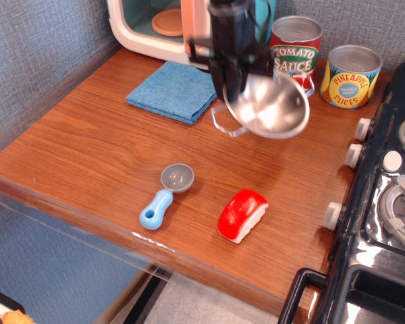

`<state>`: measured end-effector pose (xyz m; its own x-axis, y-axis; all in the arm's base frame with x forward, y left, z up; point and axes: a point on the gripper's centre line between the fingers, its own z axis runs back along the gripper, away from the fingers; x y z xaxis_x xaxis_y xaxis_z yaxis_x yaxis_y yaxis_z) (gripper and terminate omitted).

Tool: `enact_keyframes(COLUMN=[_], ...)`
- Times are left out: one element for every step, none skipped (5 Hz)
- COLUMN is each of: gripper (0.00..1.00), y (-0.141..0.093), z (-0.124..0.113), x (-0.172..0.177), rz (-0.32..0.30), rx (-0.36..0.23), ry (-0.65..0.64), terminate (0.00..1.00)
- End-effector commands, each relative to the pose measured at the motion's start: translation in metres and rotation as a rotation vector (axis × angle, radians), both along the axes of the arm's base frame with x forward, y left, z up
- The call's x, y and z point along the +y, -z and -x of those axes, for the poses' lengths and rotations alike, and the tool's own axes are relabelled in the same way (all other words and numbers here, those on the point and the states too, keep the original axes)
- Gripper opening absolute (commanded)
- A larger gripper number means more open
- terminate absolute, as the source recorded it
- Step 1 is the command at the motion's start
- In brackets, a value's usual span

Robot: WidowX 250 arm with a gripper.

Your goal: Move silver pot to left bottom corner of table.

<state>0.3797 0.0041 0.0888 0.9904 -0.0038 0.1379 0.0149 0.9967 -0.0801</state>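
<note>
Wood table (88, 148) | gripper (231, 84) vertical, clamped on tilted silver pot (270, 108) rim

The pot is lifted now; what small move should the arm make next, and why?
Probably carry the silver pot toward the table's near-left corner. The gripper holds its rim, tilted, clear of the wood, and the blue scoop sits close to that path.

Shiny silver pot (268, 106), tilted, blurred, held above the brown table (88, 148), near back
</note>
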Motion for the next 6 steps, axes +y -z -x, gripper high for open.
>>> enact_keyframes(gripper=[0.0, 0.0, 0.0, 0.0, 0.0, 0.0], y=[-0.047, -0.045, -0.035, -0.019, -0.004, 0.008], z=[0.067, 0.114, 0.136, 0.141, 0.141, 0.131], x=[0.079, 0.125, 0.172, 0.204, 0.212, 0.206], rz=[-0.097, -0.116, -0.12, -0.162, -0.194, -0.223], rx=[-0.037, -0.004, -0.037, -0.046, -0.053, -0.038], ry=[-0.147, -0.246, -0.3, -0.327, -0.377, -0.368], terminate=[0.0, 0.0, 0.0, 0.0, 0.0, 0.0])
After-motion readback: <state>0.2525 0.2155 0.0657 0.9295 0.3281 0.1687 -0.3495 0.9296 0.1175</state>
